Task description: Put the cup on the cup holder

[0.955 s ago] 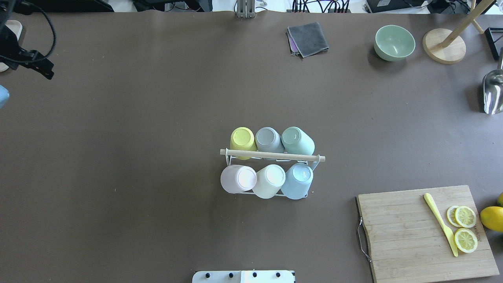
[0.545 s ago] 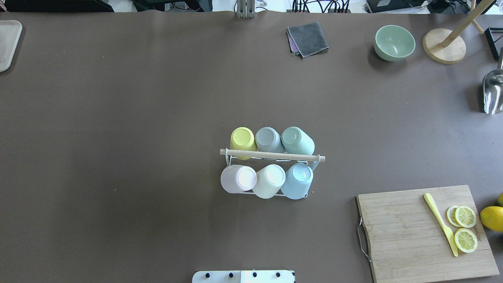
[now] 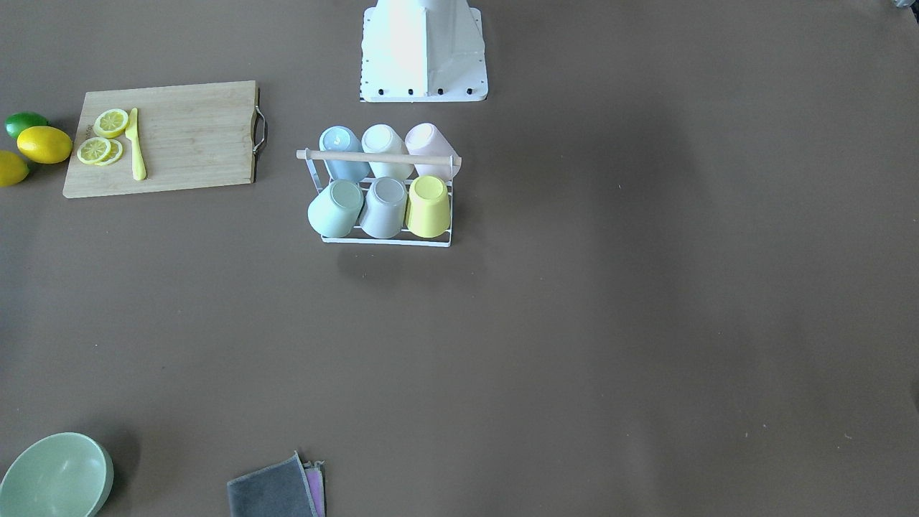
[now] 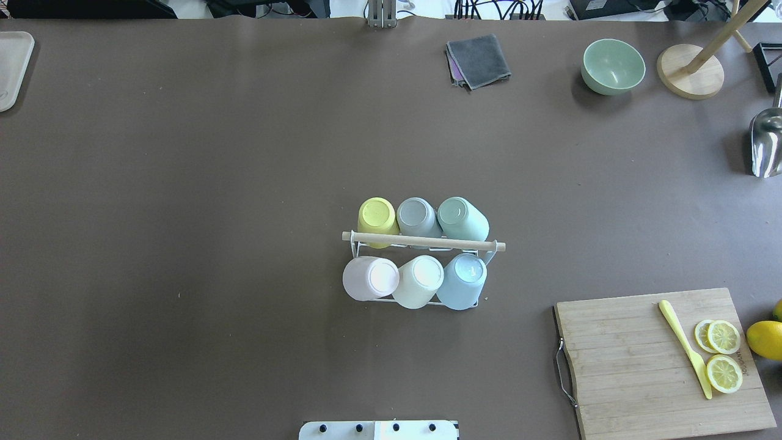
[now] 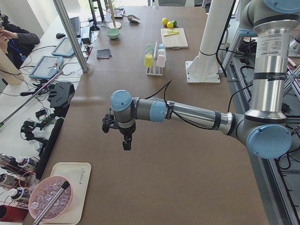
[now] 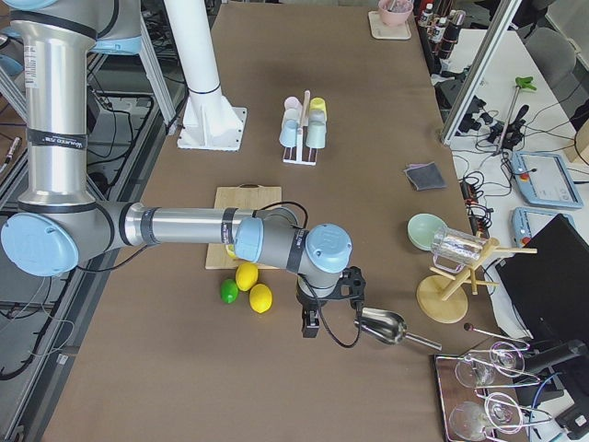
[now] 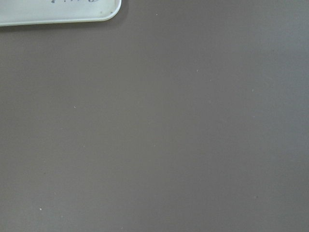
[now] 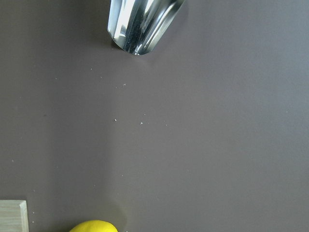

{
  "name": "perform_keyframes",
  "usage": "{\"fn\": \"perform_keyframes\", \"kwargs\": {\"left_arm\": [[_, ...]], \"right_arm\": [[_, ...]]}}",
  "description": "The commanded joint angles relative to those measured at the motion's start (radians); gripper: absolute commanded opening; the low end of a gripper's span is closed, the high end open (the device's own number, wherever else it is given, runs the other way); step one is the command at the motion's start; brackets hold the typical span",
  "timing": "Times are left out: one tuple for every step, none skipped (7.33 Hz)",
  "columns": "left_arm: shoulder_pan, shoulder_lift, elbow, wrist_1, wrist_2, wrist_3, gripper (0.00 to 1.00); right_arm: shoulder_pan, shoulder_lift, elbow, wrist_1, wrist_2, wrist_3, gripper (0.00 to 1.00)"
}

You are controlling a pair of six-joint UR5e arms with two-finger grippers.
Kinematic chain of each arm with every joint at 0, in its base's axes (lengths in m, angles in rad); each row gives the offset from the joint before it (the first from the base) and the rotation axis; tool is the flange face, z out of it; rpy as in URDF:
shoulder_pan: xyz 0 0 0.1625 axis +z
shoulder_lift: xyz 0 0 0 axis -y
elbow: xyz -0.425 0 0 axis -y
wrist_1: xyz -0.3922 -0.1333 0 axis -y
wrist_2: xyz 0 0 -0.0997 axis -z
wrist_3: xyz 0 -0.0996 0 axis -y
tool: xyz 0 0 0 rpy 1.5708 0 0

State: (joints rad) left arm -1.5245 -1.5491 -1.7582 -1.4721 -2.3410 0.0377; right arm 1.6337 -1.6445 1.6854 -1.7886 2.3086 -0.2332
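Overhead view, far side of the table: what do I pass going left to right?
Tray → folded grey cloth → green bowl → wooden stand base → metal scoop.

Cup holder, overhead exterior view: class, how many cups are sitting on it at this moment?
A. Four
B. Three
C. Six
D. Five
C: the cup holder carries the yellow cup, grey cup and mint cup in one row, and the pink cup, cream cup and blue cup in the other, six in all.
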Motion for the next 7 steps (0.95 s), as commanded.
{"fn": "perform_keyframes", "kwargs": {"left_arm": [[-0.017, 0.006, 0.002, 0.002, 0.003, 0.093, 0.99], [-0.017, 0.006, 0.002, -0.001, 0.009, 0.093, 0.99], [-0.016, 0.004, 0.006, -0.005, 0.006, 0.091, 0.99], [-0.016, 0.001, 0.002, -0.008, 0.005, 0.087, 0.99], [-0.016, 0.001, 0.003, -0.01, 0.005, 0.083, 0.99], [-0.016, 0.001, 0.003, -0.008, 0.005, 0.082, 0.99], [-0.016, 0.004, 0.005, -0.008, 0.003, 0.076, 0.99]], "right_arm": [[0.0, 0.002, 0.0, 0.0, -0.002, 0.0, 1.0], [0.0, 0.0, 0.0, 0.0, -0.002, -0.002, 1.0], [0.0, 0.0, 0.0, 0.0, -0.002, -0.002, 1.0], [0.0, 0.0, 0.0, 0.0, -0.002, -0.002, 1.0], [0.0, 0.0, -0.001, 0.0, -0.002, -0.002, 1.0], [0.0, -0.001, 0.0, 0.0, -0.002, -0.002, 1.0], [0.0, -0.001, 0.0, 0.0, -0.002, -0.002, 1.0]]}}
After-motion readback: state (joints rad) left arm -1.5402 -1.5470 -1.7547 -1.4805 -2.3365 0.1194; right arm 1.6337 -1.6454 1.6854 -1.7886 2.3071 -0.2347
